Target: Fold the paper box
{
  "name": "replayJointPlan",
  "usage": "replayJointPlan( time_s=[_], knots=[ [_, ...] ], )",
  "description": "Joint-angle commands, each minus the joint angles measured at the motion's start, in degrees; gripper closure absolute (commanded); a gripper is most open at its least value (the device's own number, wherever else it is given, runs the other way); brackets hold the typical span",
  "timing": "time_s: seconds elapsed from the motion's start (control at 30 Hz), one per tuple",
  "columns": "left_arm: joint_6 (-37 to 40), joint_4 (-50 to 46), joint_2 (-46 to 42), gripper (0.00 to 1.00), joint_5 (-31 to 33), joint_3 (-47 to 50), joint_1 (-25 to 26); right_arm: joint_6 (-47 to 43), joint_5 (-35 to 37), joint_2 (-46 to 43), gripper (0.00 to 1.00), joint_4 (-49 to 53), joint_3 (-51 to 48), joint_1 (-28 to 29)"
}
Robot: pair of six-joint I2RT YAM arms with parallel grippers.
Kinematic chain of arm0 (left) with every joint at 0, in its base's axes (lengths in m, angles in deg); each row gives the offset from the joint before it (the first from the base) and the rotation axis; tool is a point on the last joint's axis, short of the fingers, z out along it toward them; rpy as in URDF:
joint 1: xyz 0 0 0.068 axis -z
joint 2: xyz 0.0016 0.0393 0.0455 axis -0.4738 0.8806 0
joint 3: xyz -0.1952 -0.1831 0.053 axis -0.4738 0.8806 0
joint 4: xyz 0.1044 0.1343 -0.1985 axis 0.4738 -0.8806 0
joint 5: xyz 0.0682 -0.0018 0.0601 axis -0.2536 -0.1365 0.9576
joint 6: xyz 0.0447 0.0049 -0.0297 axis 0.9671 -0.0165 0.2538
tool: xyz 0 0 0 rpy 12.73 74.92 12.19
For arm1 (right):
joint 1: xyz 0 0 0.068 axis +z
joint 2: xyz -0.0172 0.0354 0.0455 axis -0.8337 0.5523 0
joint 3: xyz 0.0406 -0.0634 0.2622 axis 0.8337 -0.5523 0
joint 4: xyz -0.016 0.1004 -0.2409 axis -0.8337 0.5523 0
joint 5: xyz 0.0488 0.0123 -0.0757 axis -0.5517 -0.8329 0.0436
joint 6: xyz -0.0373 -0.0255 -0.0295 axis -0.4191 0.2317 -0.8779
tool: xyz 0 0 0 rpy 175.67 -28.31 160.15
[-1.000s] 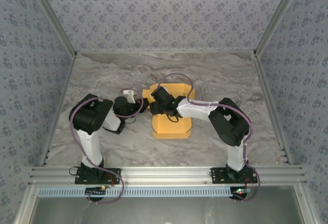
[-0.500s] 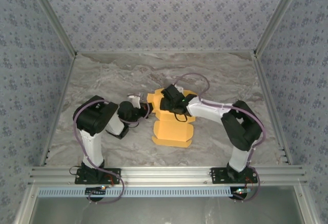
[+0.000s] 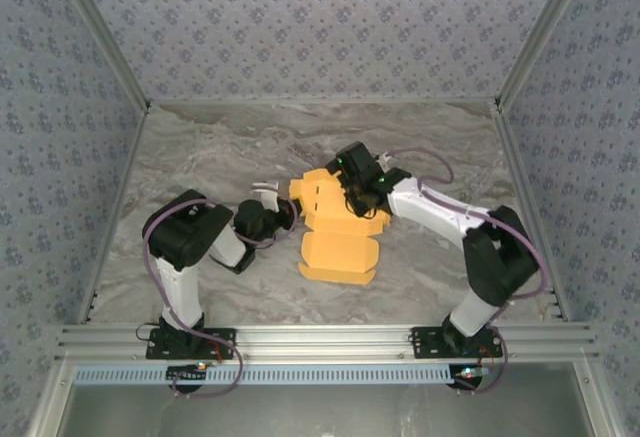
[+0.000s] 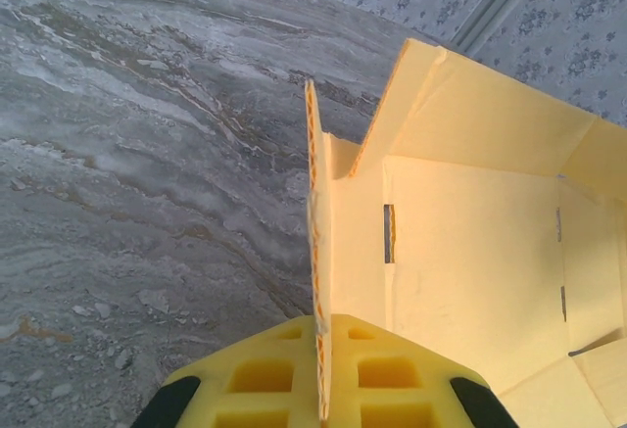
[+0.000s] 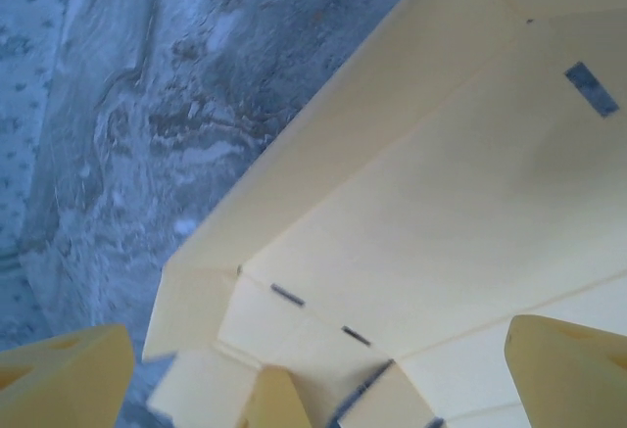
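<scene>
Card: paper box [image 3: 338, 247], partly flat on table [image 3: 200, 157].
Left gripper [image 4: 321, 389]: clenched on upright flap.
Right gripper [image 5: 313, 350]: released, spread over panel.
Advice: press along crease.

The right tool [image 3: 351, 193] covers part of the paper box [image 3: 335, 249], which the left wrist view crops.

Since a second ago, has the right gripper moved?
Yes. The right gripper has shifted rightward, toward the right side rail, and slightly nearer the back wall.
</scene>
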Motion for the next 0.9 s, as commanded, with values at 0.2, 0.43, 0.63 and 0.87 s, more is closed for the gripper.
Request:
replayJointPlan(
  time_s=[0.2,0.43,0.63,0.87],
  knots=[
    [3.0,2.8,-2.4,1.00,2.1,0.5,0.8,14.6,-12.4,8.9,0.01,0.7,10.6,-4.9],
    [2.5,2.8,-2.8,1.00,3.5,1.0,0.8,17.0,-13.5,11.0,0.47,1.5,10.7,-5.8],
    [1.8,2.8,-2.7,0.98,3.9,0.6,0.8,16.9,-13.7,11.2,0.67,2.2,11.1,-5.4],
    [-0.4,2.8,-3.6,0.85,2.8,0.9,0.6,12.5,-10.8,10.5,0.84,4.1,12.7,-4.9]
  ],
)
